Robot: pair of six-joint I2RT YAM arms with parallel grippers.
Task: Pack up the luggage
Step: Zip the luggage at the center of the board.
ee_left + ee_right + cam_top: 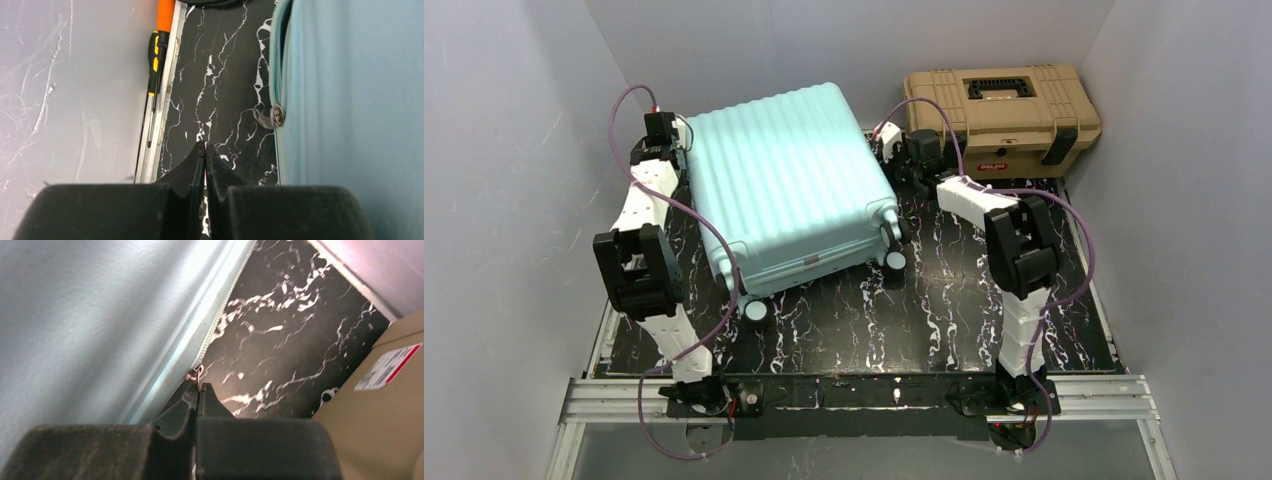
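Note:
The luggage, a pale mint-blue ribbed suitcase, lies flat and closed on the black marble table, wheels toward me. My left gripper is at its far left edge. In the left wrist view it is shut and empty above the table, and a metal zipper pull hangs from the shell just to its right. My right gripper is at the suitcase's far right side. In the right wrist view it is shut on a zipper pull at the shell's zipper line.
A tan toolbox with black latches stands at the back right, close to my right gripper, and also shows in the right wrist view. A screwdriver with an orange and black-yellow handle lies along the table's left rail. Grey walls enclose the table.

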